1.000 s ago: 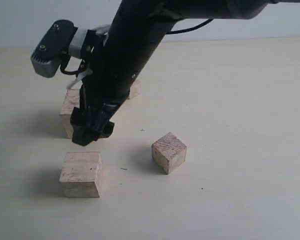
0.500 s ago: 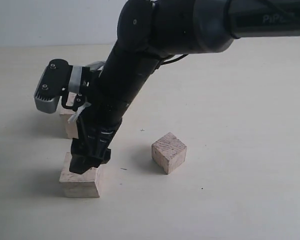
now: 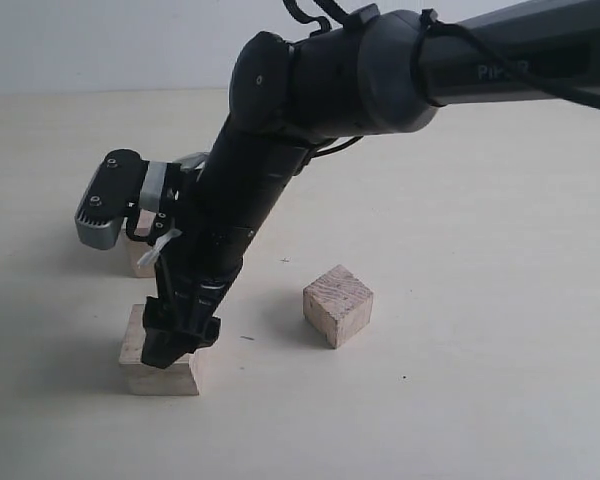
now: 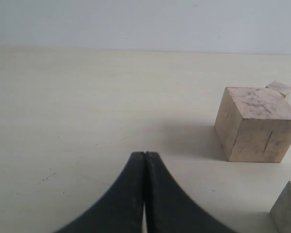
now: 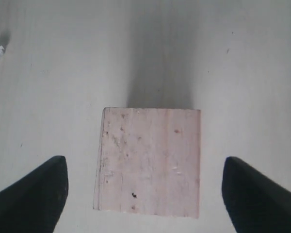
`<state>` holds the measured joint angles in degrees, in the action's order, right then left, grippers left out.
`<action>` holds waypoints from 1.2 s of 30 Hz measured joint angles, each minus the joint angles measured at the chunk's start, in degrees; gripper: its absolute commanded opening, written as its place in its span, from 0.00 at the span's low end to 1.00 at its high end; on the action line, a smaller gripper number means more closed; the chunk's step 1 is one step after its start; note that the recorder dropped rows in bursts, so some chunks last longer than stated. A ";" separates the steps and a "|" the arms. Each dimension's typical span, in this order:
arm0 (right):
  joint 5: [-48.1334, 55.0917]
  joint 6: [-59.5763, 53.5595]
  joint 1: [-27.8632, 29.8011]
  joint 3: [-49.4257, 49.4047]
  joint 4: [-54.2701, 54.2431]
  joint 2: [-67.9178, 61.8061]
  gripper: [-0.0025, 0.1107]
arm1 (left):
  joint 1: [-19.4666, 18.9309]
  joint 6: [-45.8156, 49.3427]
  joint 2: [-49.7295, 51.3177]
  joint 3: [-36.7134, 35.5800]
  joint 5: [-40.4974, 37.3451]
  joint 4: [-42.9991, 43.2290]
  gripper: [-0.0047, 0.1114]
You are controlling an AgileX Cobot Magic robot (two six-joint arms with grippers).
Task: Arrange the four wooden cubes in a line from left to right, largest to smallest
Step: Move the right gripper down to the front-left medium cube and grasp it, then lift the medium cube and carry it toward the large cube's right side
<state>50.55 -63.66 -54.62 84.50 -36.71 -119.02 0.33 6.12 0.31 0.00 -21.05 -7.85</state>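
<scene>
A mid-large pale wooden cube [image 3: 158, 373] lies at the near left, and my right gripper [image 3: 176, 335] has come down over it. In the right wrist view that cube [image 5: 149, 160] sits between the open fingers [image 5: 44, 190], with a gap on each side. A smaller cube [image 3: 337, 304] rests turned at the centre. The largest cube [image 3: 138, 254] is mostly hidden behind the arm; the left wrist view shows it whole [image 4: 256, 124], with the smallest cube [image 4: 280, 88] behind it. My left gripper [image 4: 145, 154] is shut on nothing, well above the table.
The pale tabletop [image 3: 480, 250] stretches bare to the right. The right arm's black forearm and grey wrist camera [image 3: 108, 205] hang over the left cubes. A corner of another cube [image 4: 287, 208] shows at the edge of the left wrist view.
The right arm has dropped and moved toward the near-left cube, so its open fingers now straddle it. The cubes have not moved.
</scene>
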 measured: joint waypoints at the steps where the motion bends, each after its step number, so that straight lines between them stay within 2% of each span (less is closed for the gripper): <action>1: 0.00 0.00 -0.12 0.00 0.00 0.00 0.73 | 0.00 0.00 0.00 0.00 0.00 0.00 0.04; 8: -1.63 1.83 -2.63 0.00 3.06 0.00 0.73 | 0.00 0.00 0.00 0.00 0.00 0.00 0.04; 17: -3.27 4.95 -2.63 0.00 5.85 -2.92 0.73 | 0.00 0.00 0.00 0.00 0.00 0.00 0.04; 19: -3.27 5.09 -2.63 0.00 5.85 -3.92 0.60 | 0.00 0.00 0.00 0.00 0.00 0.00 0.04; 20: -3.27 5.09 -2.63 0.00 5.85 -4.05 0.45 | 0.00 0.00 0.00 0.00 0.00 0.00 0.04; 24: -3.06 6.80 -2.63 0.00 5.85 -3.69 0.05 | 0.00 0.00 0.00 0.00 0.00 0.00 0.04; 28: -1.35 8.39 -2.63 -0.10 9.02 -0.62 0.02 | 0.00 0.00 0.00 0.00 0.00 0.00 0.04; 32: -0.06 13.34 -2.35 -0.10 18.10 5.89 0.02 | 0.00 0.00 0.00 0.00 0.00 0.00 0.04; 36: 0.33 16.47 2.05 -0.10 23.39 11.94 0.02 | 0.00 0.00 0.00 0.00 0.00 0.00 0.04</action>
<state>50.88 -47.18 -52.57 84.40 -13.33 -107.08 0.33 6.12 0.31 0.00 -21.05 -7.85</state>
